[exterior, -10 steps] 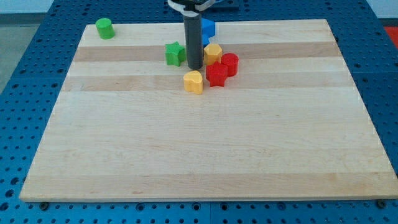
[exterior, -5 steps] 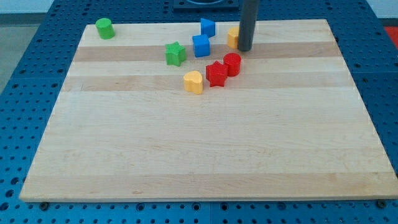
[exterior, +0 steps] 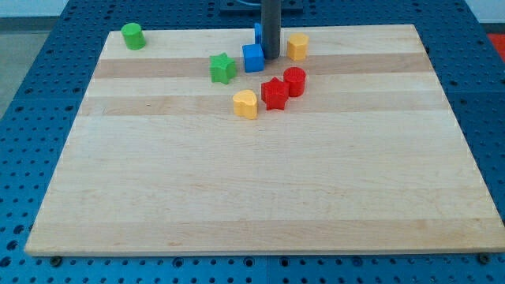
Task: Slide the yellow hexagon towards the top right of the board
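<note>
Green star (exterior: 223, 68), red blocks (exterior: 283, 87), wooden board (exterior: 260, 189)

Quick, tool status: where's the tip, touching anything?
No gripper, just my tip: beside the blue cube block, left of the yellow hexagon block; contact cannot be told.

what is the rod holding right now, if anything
Nothing is held. My tip stands between the blue cube and the yellow hexagon, apart from the hexagon.

A lab bench is showing here: a pale wooden board (exterior: 260, 181) is lying on a blue perforated tabletop (exterior: 31, 142) dotted with regular mounting holes.
</note>
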